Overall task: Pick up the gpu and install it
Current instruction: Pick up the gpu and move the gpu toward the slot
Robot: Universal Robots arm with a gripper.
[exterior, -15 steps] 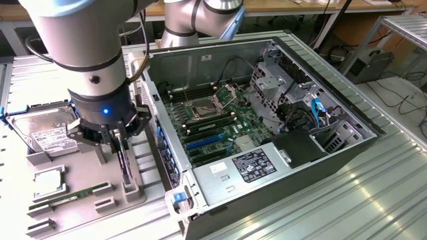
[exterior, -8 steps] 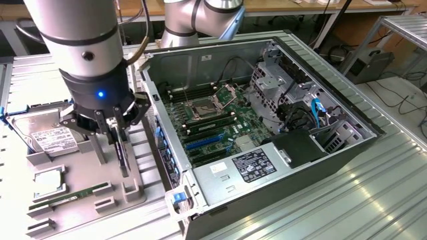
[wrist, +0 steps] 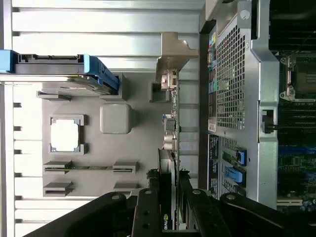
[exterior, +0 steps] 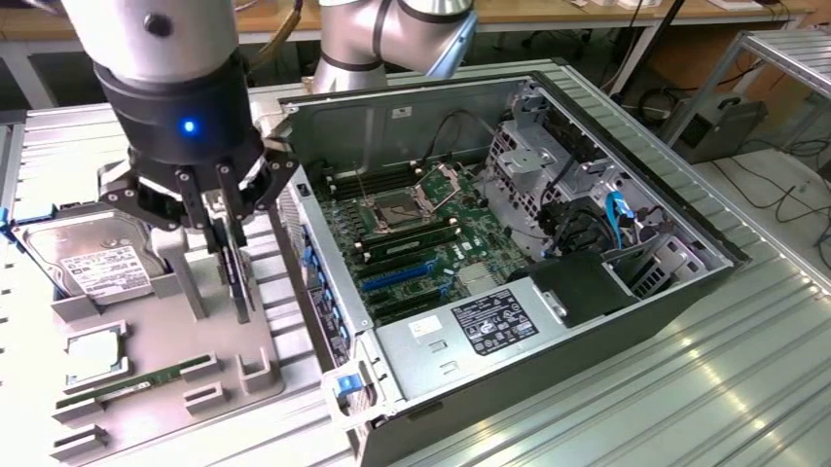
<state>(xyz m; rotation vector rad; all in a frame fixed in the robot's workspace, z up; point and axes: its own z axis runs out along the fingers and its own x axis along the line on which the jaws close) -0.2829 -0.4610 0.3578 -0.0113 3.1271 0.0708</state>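
Over the grey tray [exterior: 143, 336], the gripper [exterior: 224, 226] pinched the gpu [exterior: 237, 287] tight — card on edge, long axis parallel to the computer case [exterior: 377, 131] wall, which stood just to the exterior view's right.

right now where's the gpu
In the exterior view the gpu hangs on edge above the grey tray, between the hard drive on that view's left and the computer case, with the gripper at its top edge.

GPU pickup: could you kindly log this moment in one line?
hand: at gpu | gpu: held above tray | computer case: open
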